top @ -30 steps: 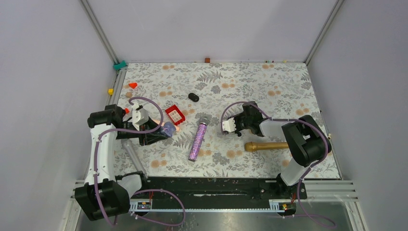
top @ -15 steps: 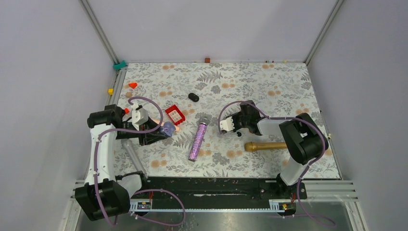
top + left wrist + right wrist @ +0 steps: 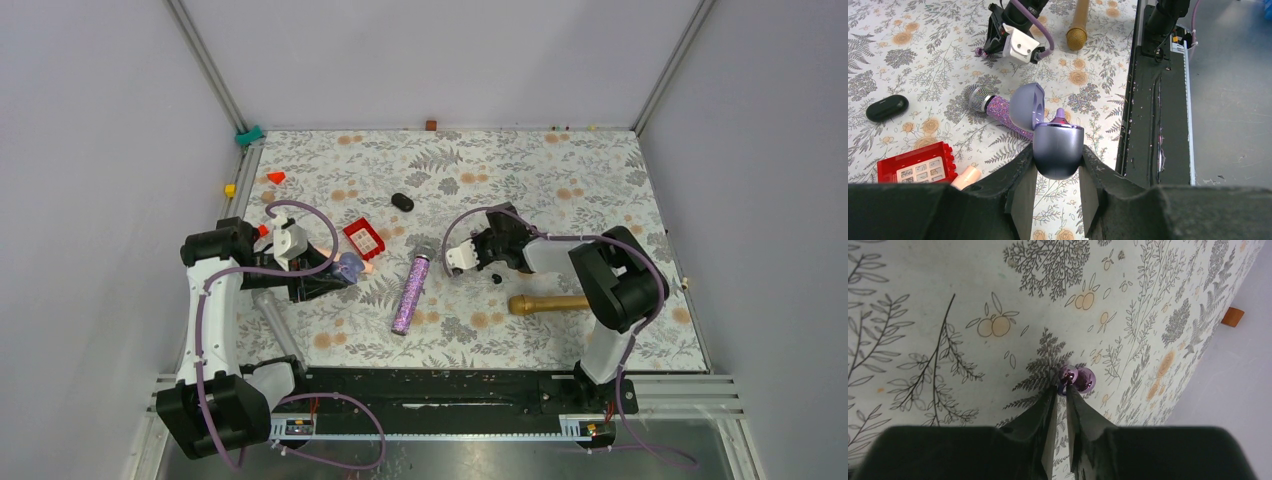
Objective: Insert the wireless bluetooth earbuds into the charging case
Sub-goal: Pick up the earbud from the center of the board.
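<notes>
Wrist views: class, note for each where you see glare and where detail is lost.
Right wrist view: bright glints on the glossy purple earbud; the fingers in front are nearly featureless black. Left wrist view: a soft sheen on the charging case; the fingers gripping it are dark.

Glossy plastic charging case (image 3: pixel 1058 150) and earbud (image 3: pixel 1083 380) — glittery, rough microphone (image 3: pixel 1000 111)

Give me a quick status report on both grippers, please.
Left gripper shut on lavender rounded charging case, lid open. Right gripper closing on glossy purple earbud. Between them: glittery purple microphone.
</notes>
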Motion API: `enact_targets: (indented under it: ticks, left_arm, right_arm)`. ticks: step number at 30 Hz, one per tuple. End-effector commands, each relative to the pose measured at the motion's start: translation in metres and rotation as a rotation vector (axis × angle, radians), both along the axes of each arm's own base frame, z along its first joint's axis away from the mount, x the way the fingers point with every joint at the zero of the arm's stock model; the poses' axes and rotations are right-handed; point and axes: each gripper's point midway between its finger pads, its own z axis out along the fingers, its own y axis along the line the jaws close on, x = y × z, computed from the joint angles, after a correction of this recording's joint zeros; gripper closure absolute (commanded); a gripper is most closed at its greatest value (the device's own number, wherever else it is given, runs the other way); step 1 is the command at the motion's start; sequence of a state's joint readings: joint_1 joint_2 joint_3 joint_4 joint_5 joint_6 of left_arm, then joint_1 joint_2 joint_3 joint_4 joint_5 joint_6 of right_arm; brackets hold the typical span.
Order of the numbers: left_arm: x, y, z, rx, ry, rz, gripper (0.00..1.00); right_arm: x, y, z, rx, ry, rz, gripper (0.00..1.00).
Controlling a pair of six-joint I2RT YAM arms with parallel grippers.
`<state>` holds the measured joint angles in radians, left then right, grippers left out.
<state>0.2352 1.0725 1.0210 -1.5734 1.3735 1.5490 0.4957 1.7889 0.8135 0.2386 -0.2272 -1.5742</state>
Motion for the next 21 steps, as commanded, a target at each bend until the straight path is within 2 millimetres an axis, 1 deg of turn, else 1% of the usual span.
enact_targets:
  ticks: [1,4,6,8,11,12,14,17,21]
  left_arm:
    - [-0.004,-0.003,0.013,-0.043,-0.034,0.007,0.99]
    - [-0.003,-0.003,0.014,-0.045,-0.034,0.007,0.99]
    - [-0.003,-0.003,0.013,-0.046,-0.032,0.007,0.99]
    - [-0.003,-0.003,0.013,-0.046,-0.033,0.007,0.99]
    - [-0.004,-0.004,0.013,-0.046,-0.033,0.007,0.99]
    - [-0.004,-0.004,0.013,-0.047,-0.032,0.007,0.99]
    - [-0.003,-0.003,0.013,-0.045,-0.036,0.006,0.98]
    - [-0.004,-0.004,0.013,-0.046,-0.040,0.006,0.98]
    - [-0.006,-0.004,0.012,-0.045,-0.055,0.003,0.97]
  right_arm:
    - [-0.018,0.000,-0.024,-0.073,0.119,0.004,0.84]
    - [-0.018,0.005,-0.024,-0.083,0.145,0.000,0.91]
    - [-0.017,0.009,-0.021,-0.071,0.162,-0.019,0.93]
    - [-0.016,0.013,-0.018,-0.050,0.176,-0.040,0.93]
    - [-0.012,0.019,-0.007,-0.010,0.182,-0.070,0.93]
    - [-0.016,0.017,-0.005,-0.007,0.208,-0.086,0.93]
    - [-0.017,0.019,0.008,0.033,0.238,-0.139,0.94]
    - [-0.021,0.024,0.036,0.113,0.299,-0.219,0.95]
    - [-0.041,0.030,0.072,0.219,0.418,-0.294,0.95]
